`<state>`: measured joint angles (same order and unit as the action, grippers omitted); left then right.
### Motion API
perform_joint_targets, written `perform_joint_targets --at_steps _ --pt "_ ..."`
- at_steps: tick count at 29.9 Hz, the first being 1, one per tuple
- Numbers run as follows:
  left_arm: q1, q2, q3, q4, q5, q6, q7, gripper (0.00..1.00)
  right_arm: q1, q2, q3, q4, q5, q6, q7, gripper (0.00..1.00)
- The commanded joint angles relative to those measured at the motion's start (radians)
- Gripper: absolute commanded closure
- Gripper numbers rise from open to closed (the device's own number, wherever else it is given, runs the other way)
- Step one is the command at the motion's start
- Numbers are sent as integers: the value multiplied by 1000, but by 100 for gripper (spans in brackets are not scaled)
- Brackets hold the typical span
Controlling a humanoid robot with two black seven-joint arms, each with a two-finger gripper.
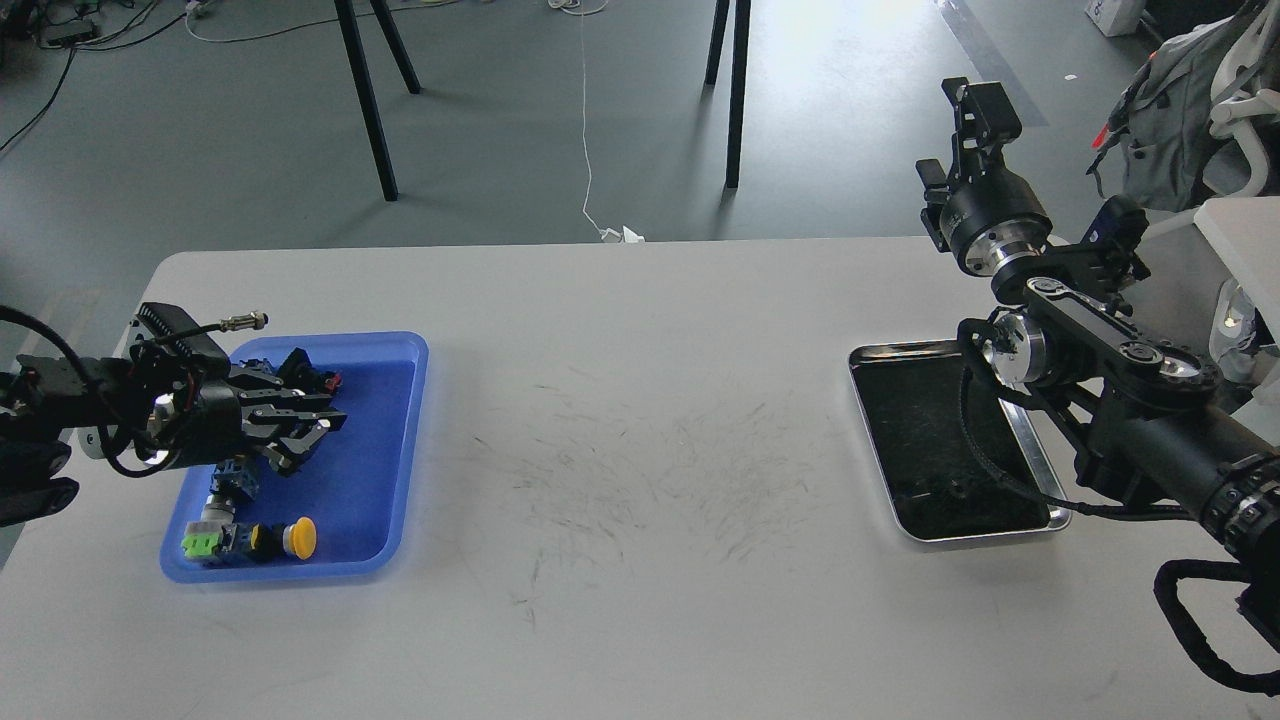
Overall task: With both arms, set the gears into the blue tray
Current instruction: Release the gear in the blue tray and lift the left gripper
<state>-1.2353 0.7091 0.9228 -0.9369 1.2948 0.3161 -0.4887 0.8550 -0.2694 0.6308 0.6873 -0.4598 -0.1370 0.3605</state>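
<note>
Left tool hovers over the blue tray, right tool raised; grip states unclear; the silver tray looks empty.

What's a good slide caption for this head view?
Left gripper hovers over the blue tray of push-button switches; right gripper raised beyond the silver tray.

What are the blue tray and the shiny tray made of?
The blue tray looks like plastic: smooth, evenly coloured, with soft rounded corners and a slightly see-through paler rim. The silver tray looks like polished metal: its thin rim gleams and mirrors the light. Its dark inside looks matte, maybe a liner or coating; I can't tell which.
</note>
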Motion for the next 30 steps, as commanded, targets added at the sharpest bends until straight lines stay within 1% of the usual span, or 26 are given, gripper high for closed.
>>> perform_joint_targets --at_steps 1,3,11,16,20,24,26,27,28,30 --pt "5 0 -19 7 1 -2 0 82 -1 1 0 0 0 -3 0 3" --pt "10 1 -22 9 0 -2 0 82 1 2 0 1 0 -4 0 3" --pt "20 12 -25 1 -2 -6 0 73 2 2 -6 1 0 -6 0 3" --pt "19 24 -27 0 -6 -6 0 70 3 2 -10 3 0 -4 0 3" --pt "19 30 -50 -8 -5 -9 0 67 6 2 -10 4 0 -6 0 3" --pt "17 50 -74 -17 -18 -17 0 61 7 2 -10 4 0 -4 0 3" --pt "20 67 -129 -26 -29 -40 0 61 7 2 -11 4 0 -4 0 3" --pt "20 79 -172 -28 -32 -66 0 60 9 2 -11 4 0 -4 0 3" --pt "22 95 -211 -28 -37 -99 0 59 9 2 -11 4 0 -6 0 3" --pt "27 140 -318 -36 -63 -193 0 58 9 2 -11 4 0 -4 0 3"
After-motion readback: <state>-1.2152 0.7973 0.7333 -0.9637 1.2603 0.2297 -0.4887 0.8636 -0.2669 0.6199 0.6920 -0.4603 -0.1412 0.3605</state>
